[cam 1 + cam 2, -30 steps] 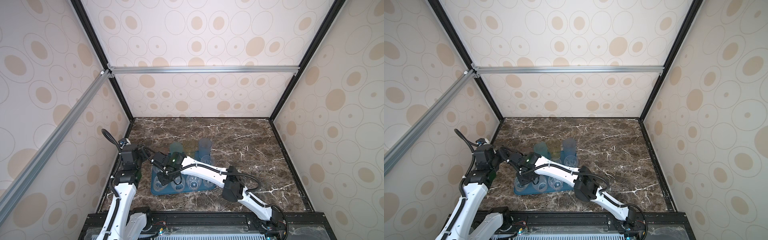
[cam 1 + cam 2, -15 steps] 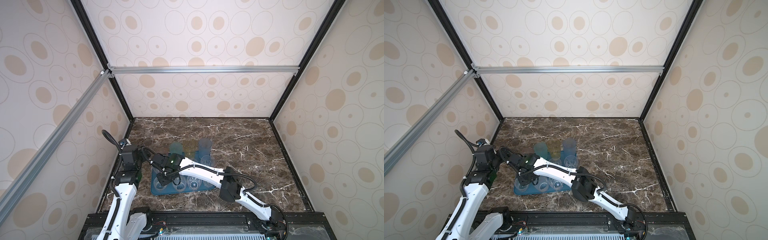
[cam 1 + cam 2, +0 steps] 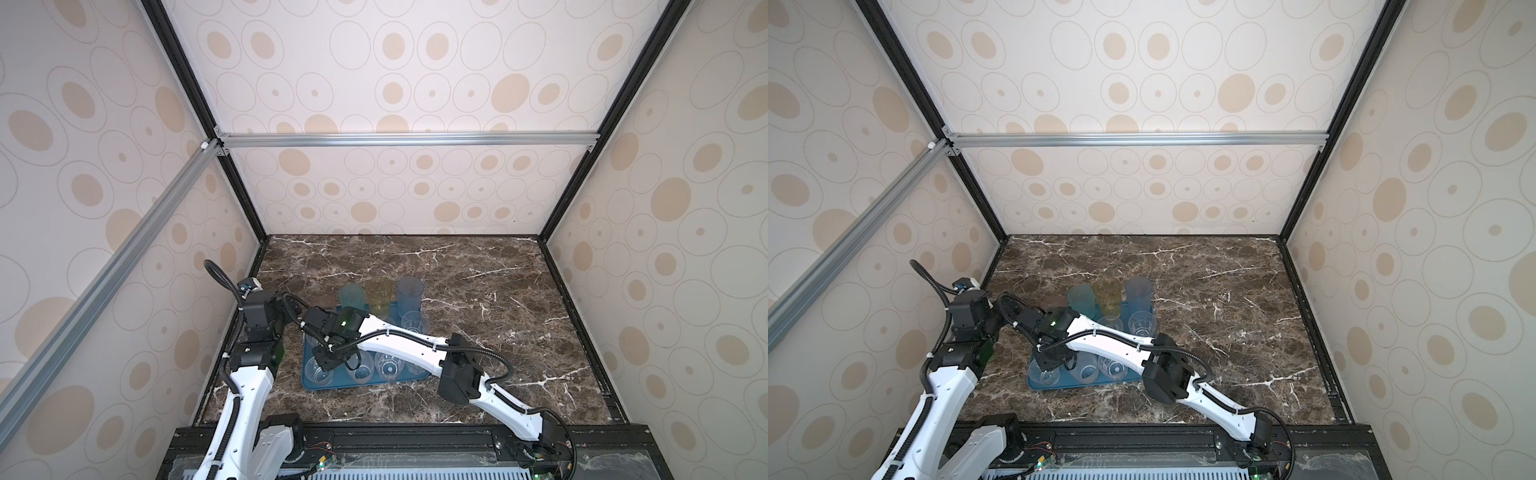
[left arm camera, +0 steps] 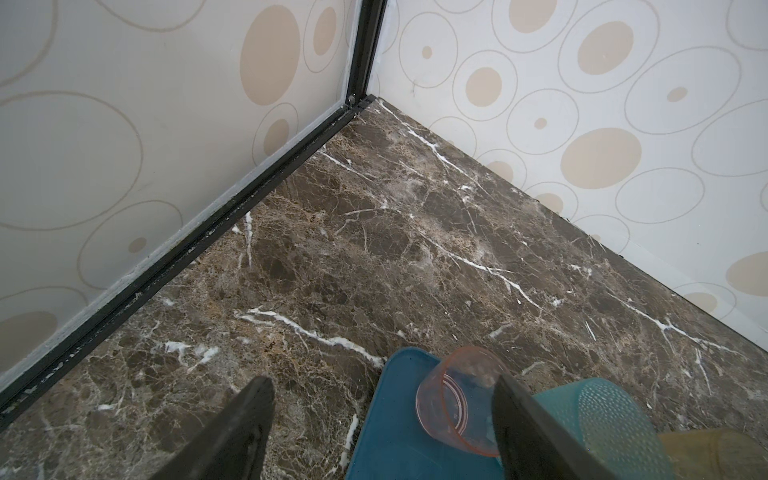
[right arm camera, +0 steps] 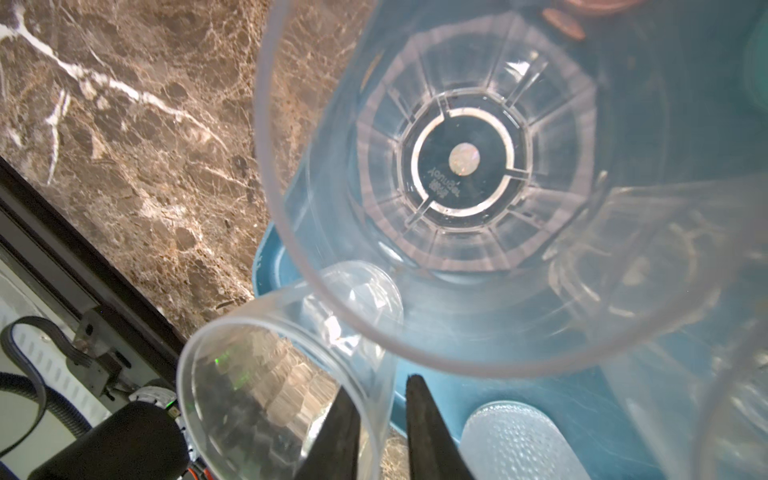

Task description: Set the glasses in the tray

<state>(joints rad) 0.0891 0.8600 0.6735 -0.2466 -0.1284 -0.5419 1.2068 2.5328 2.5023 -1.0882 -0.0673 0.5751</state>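
Tray (image 3: 345, 385), lower centre-left in both top views: glasses (image 3: 388, 365) standing inside. Left pincer (image 4: 382, 415): wide open above tray corner. Right pincer (image 5: 380, 386): narrowly open astride clear tumbler (image 5: 282, 395) wall.

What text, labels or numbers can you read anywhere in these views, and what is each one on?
Base of the clear tumbler, right wrist view: two short lines of moulded lettering, seen upside down through the plastic. They are too blurred to read with any certainty.
Nothing else in any view carries readable words, numbers or signs.
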